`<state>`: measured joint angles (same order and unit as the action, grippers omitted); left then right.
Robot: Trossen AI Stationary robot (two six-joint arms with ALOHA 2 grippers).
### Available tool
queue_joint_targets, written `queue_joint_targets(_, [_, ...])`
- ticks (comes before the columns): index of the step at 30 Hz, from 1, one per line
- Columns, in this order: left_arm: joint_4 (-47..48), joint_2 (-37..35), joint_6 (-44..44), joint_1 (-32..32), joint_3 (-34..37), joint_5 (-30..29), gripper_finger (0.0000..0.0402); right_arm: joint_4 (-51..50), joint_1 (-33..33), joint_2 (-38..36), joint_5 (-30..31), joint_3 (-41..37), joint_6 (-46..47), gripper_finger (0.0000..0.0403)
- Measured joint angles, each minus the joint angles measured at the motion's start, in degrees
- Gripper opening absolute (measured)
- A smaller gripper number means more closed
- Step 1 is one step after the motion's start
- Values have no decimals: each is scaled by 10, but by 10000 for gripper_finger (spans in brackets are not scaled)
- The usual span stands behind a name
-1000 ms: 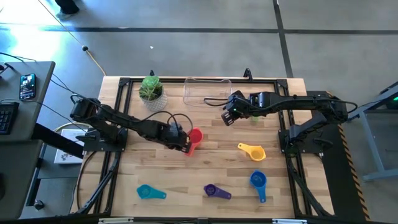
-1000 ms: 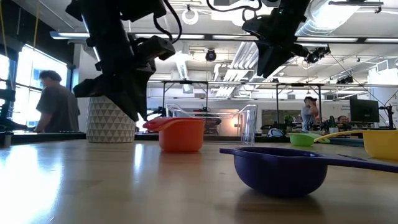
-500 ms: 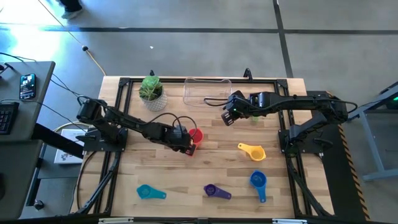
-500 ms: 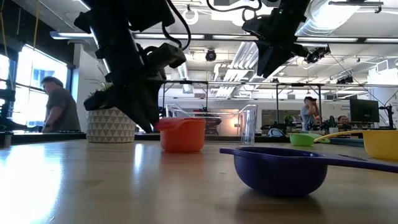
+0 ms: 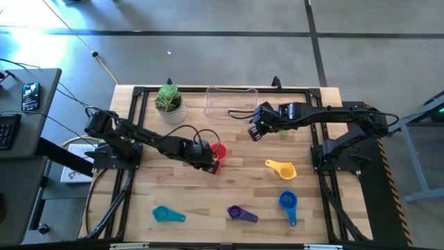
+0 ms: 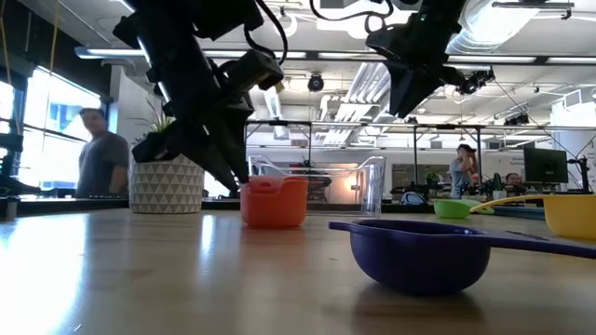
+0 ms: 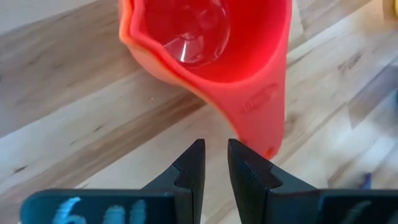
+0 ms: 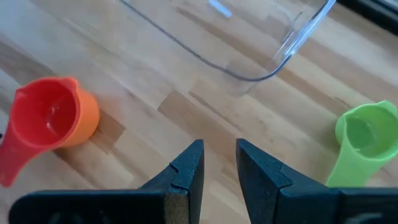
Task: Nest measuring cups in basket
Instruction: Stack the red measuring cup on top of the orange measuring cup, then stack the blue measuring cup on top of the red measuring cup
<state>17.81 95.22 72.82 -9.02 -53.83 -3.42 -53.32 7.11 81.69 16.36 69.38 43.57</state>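
Note:
A red measuring cup (image 7: pixel 205 43) sits nested in an orange one (image 8: pixel 90 118) on the table's middle (image 5: pixel 218 151). My left gripper (image 7: pixel 214 158) slants down at the free end of the red cup's handle (image 7: pixel 267 124), its fingers a narrow gap apart with only bare wood between them. My right gripper (image 8: pixel 219 158) hangs above the table near the clear basket (image 8: pixel 249 74), also narrowly open and holding nothing. A green cup (image 8: pixel 364 137) stands beside it. Yellow (image 5: pixel 281 168), blue (image 5: pixel 288 201), purple (image 5: pixel 239 213) and teal (image 5: pixel 165 214) cups lie nearer the front. My left gripper has one fingertip (image 7: pixel 245 158) right at the free end of the red cup's handle (image 7: pixel 268 149), coming slanting down from the table's left. Whether it touches the handle I cannot tell. Nothing lies between the fingers.
A white pot with a green plant (image 5: pixel 168 101) stands at the far left, next to the basket (image 5: pixel 231 90). In the low view people show in the room beyond the table. Bare wood lies left of and in front of the red cup.
My left gripper has gone toward the red cup and a little down, tipping steeper. The nested red and orange cups have turned in place. My right gripper has kept still.

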Motion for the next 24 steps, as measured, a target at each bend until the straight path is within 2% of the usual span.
queue_joint_targets(7, [-3, -39, -17, -4, -1, 0, 60, -7, 0, 0, -51, 0, -2, 85])
queue_joint_targets(12, [21, -93, -36, -5, -1, -10, 60, -24, -2, 0, -105, 0, -9, 85])
queue_joint_targets(15, [38, -129, -60, -5, -1, -29, 60, -39, -12, 0, -124, 0, 30, 85])
queue_joint_targets(24, [92, -226, -182, 6, -1, -46, 60, -59, -85, 0, -129, 0, 216, 85])
